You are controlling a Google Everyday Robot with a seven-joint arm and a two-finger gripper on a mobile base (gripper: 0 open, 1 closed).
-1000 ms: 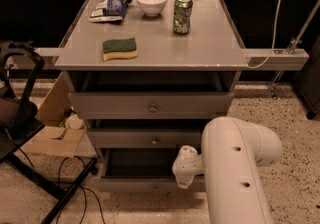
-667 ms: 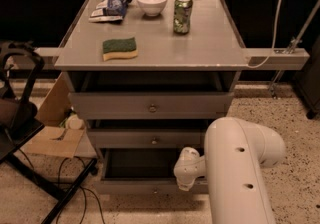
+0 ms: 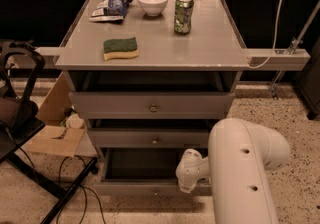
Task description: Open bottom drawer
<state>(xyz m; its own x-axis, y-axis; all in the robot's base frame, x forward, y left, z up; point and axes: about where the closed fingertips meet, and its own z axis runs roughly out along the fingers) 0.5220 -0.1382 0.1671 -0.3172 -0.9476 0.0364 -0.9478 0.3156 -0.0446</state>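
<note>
The bottom drawer point(image 3: 135, 188) is seen partly drawn out below the tabletop's point(image 3: 200, 48) near edge, its front running left-right, and the pincer point(image 3: 187, 182), whose grip cannot be told, is held at that front's right end.

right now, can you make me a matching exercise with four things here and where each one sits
Things:
1. sponge
2. bowl
3. can
4. hand

Places:
A. down low, at the right end of the pulled-out bottom drawer
B. back right of the tabletop
C. front left of the tabletop
D. back middle of the tabletop, beside the snack bag

Pairs: 1-C, 2-D, 3-B, 4-A
</note>
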